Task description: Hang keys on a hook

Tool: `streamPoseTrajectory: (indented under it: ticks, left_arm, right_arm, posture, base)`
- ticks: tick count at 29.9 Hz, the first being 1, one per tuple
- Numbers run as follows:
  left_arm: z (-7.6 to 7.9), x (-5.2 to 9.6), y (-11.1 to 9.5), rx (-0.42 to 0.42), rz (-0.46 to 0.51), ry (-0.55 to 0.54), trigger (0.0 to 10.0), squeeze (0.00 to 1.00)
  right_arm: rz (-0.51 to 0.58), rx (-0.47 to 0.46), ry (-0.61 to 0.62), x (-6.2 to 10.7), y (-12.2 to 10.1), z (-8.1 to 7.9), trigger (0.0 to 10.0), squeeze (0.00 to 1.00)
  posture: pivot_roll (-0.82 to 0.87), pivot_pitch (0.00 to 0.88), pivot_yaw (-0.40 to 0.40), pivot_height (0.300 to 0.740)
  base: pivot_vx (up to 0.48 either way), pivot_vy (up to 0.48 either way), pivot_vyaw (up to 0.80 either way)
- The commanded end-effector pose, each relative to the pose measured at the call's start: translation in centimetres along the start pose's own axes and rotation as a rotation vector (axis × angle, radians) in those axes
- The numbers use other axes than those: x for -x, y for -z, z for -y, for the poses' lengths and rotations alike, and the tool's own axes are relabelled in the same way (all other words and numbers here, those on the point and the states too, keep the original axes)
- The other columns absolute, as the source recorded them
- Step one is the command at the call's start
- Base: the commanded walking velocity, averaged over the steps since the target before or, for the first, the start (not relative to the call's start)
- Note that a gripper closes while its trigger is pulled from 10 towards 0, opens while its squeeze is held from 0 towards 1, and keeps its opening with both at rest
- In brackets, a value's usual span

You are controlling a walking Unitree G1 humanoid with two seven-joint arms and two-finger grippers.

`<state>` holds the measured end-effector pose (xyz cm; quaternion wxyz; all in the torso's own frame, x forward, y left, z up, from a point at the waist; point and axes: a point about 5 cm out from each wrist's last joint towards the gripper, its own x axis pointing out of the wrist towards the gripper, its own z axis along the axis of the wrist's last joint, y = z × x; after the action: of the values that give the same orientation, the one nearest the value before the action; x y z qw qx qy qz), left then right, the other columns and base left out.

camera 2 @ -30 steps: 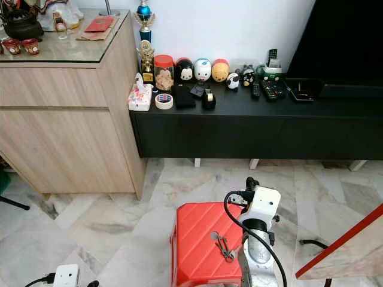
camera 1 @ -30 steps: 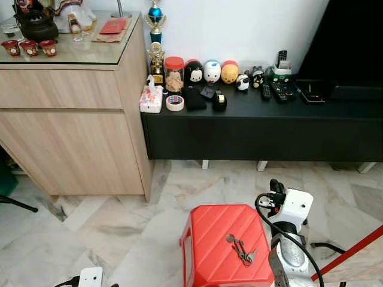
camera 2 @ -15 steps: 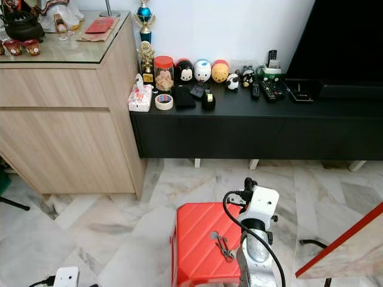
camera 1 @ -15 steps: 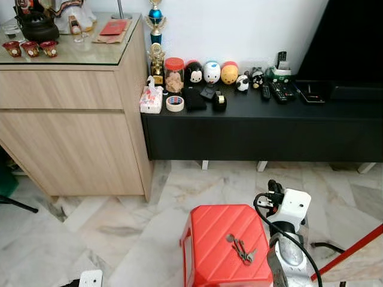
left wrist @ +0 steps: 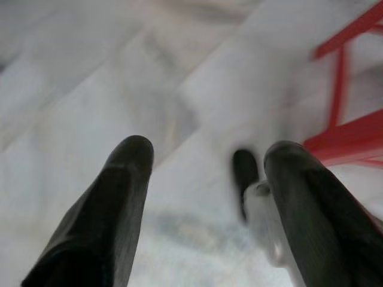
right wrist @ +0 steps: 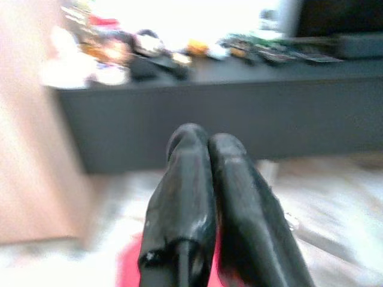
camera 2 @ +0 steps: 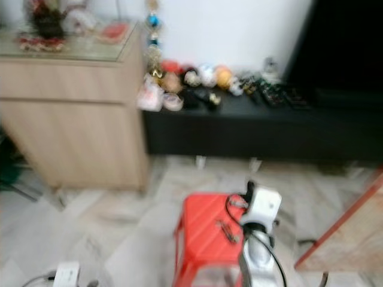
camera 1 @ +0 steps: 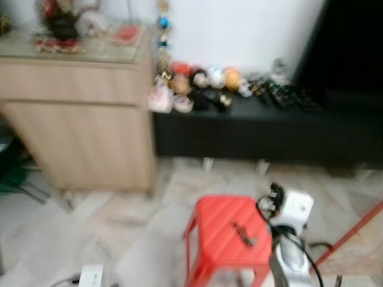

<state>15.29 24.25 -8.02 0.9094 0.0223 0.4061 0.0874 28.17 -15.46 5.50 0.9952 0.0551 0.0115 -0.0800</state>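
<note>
keys (camera 1: pixel 242 234) lie on the red stool (camera 1: pixel 216 222), long axis diagonal, just left of the right gripper (right wrist: pixel 206 146), fingers pressed together, empty. right arm nearer. left gripper (left wrist: pixel 206 161) spread apart over floor.

A red stool (camera 1: pixel 226 236) stands on the pale marble floor (camera 1: pixel 114 227), a bunch of keys (camera 1: pixel 242 234) lying on its seat; a black low cabinet (camera 1: pixel 269 128) carries small clutter (blurred).
</note>
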Motion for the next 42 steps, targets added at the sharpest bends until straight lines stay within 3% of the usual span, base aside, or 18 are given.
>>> streamPoseTrajectory:
  ticks: [1, 11, 27, 42]
  left_arm:
    - [-0.04, 0.31, 1.14, 0.006, -0.049, -0.002, 10.0, 0.00]
    - [0.01, 0.34, 1.18, 0.008, -0.045, 0.000, 10.0, 0.00]
    - [0.26, 0.22, 0.88, 0.000, -0.032, 0.002, 10.0, 0.00]
    - [0.70, 0.14, 0.63, 0.005, -0.016, 0.012, 10.0, 0.00]
  right_arm:
    - [-0.036, 0.002, 0.027, 0.74, 0.93, 0.74, 10.0, 0.00]
    - [-0.041, 0.002, 0.028, 0.84, 1.08, 0.69, 10.0, 0.00]
    - [-0.039, 0.005, 0.032, 0.75, 1.02, 0.67, 10.0, 0.00]
    - [-0.036, 0.005, 0.037, 0.77, 0.95, 0.62, 10.0, 0.00]
  posture:
    - [0.03, 0.000, -0.051, 0.740]
    - [0.03, 0.002, -0.051, 0.740]
    - [0.04, 0.015, -0.056, 0.740]
    - [0.04, 0.022, -0.057, 0.740]
  base:
    - [-0.311, 0.000, 0.00]
    - [-0.306, 0.000, 0.00]
    - [0.000, 0.000, 0.00]
    - [0.000, -0.262, 0.00]
